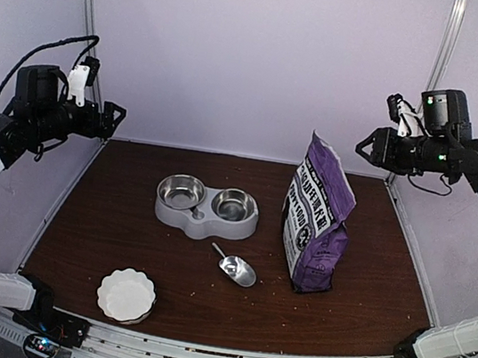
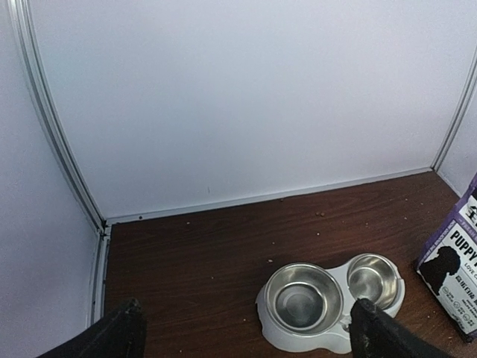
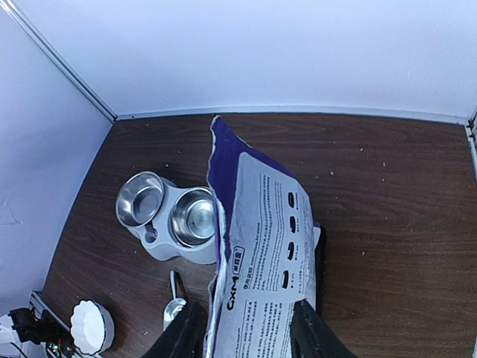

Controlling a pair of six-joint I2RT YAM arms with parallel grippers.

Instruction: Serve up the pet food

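On the brown tabletop [image 1: 121, 242] the double bowl [image 1: 204, 221] sits empty; the pet food is unseen, presumably inside the purple bag [image 1: 316, 218]. Your left gripper [image 1: 117, 114] and right gripper [image 1: 363, 146] hang raised, fingers apart and empty. Fetching the scoop [image 1: 238, 270] looks like your first move.

In the left wrist view the bag [image 2: 451, 265] is cut by the right edge, so only part of its print shows. The left fingers [image 2: 119, 332] run out at the bottom edge, and one covers the near rim of the feeder [image 2: 337, 282]. In the right wrist view the bag's foot falls below the frame (its inside shows in no view). The scoop [image 3: 174, 307] is half hidden behind a right finger [image 3: 179, 335]. The specks [image 2: 319, 214] on the counter [image 2: 194, 261] are too small to tell.
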